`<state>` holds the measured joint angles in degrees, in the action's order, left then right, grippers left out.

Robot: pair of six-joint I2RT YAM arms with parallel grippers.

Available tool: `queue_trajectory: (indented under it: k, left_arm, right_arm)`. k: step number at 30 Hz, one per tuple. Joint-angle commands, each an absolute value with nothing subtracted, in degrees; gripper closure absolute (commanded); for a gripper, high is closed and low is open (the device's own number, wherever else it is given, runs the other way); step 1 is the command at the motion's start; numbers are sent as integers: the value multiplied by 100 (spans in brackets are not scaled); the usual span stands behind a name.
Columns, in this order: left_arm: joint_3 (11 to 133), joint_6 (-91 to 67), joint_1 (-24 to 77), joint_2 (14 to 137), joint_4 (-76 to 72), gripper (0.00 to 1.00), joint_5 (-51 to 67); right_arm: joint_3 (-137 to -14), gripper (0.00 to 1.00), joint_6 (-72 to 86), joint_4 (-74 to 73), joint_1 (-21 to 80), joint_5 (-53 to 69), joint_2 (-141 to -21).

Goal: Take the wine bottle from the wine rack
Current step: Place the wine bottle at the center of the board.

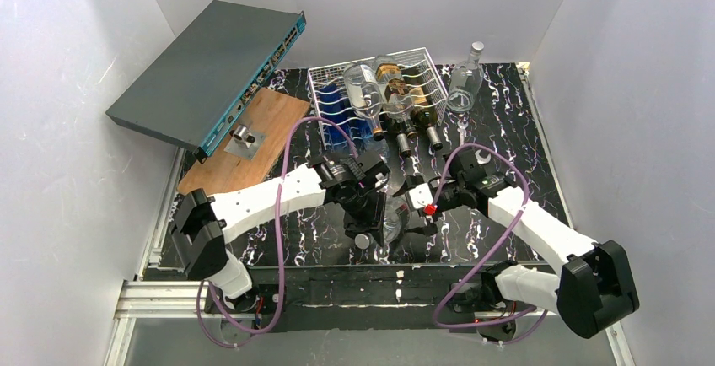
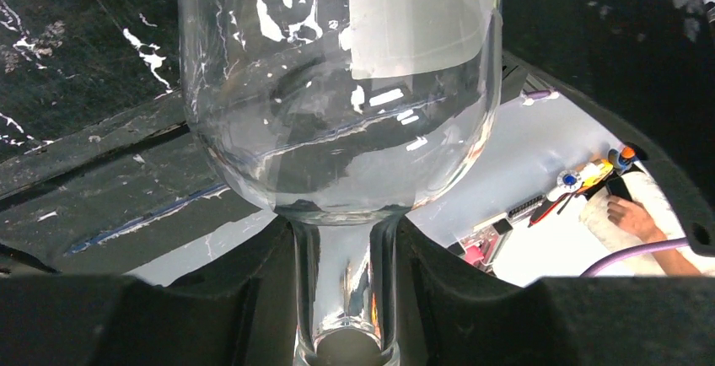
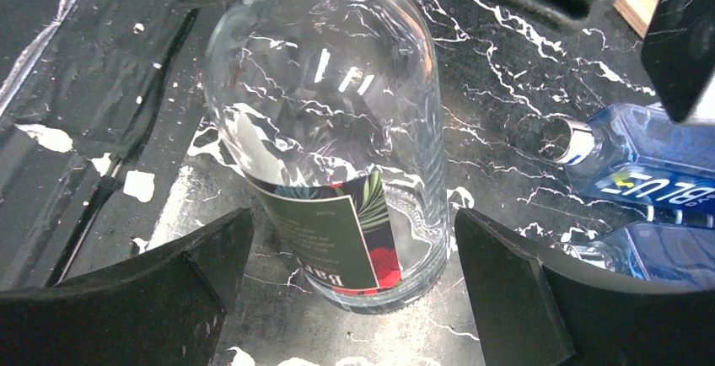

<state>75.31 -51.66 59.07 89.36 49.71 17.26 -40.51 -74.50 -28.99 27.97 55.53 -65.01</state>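
White walls enclose a black, white-veined table (image 1: 523, 130). At the upper centre of the overhead view the white wire wine rack (image 1: 325, 88) lies flat, with several bottles (image 1: 396, 96) in its cradles, necks pointing down the frame, and blue ones (image 1: 337, 106) at its left side. Just right of the rack stands an upright clear bottle (image 1: 466, 79). A grey network switch (image 1: 202, 71) sits tilted at the upper left, one end over a wooden board (image 1: 257, 126).

The wine bottle (image 1: 389, 217), clear glass with a dark floral label, is off the rack, at the lower centre of the overhead view between the two arms. The left gripper (image 2: 346, 298) is clamped on its neck; both black fingers (image 2: 253, 298) press against the glass in the left wrist view. The right gripper (image 3: 354, 244) is spread wide, one finger (image 3: 169, 282) on each side of the bottle's body, neither touching it. Whether the bottle's base rests on the table, I cannot tell.
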Motion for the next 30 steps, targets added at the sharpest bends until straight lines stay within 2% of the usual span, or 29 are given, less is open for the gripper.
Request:
queue_trajectory:
  k: [1, 6, 9, 20, 30]
  left_arm:
    - [8069, -5087, 5924, 8846, 4598, 100, 2047]
    - [8151, -5076, 5904, 9002, 4571, 100, 2125]
    - [8225, -5078, 5868, 9041, 4563, 96, 2151]
    - [8177, -5191, 5694, 8890, 4451, 64, 2297]
    - [7980, -5263, 5601, 8670, 4307, 42, 2312]
  right_arm:
    - [-3885, 2, -7196, -2308, 2902, 5394, -6577]
    - [-3741, 2, -7047, -2062, 2987, 5343, -6617]
    - [-3681, 2, -7019, -2002, 2997, 5344, -6644]
    - [-3551, 2, -7010, -1934, 3006, 5241, -6681]
    - [-3571, 2, -6832, -1925, 2947, 5290, -6697]
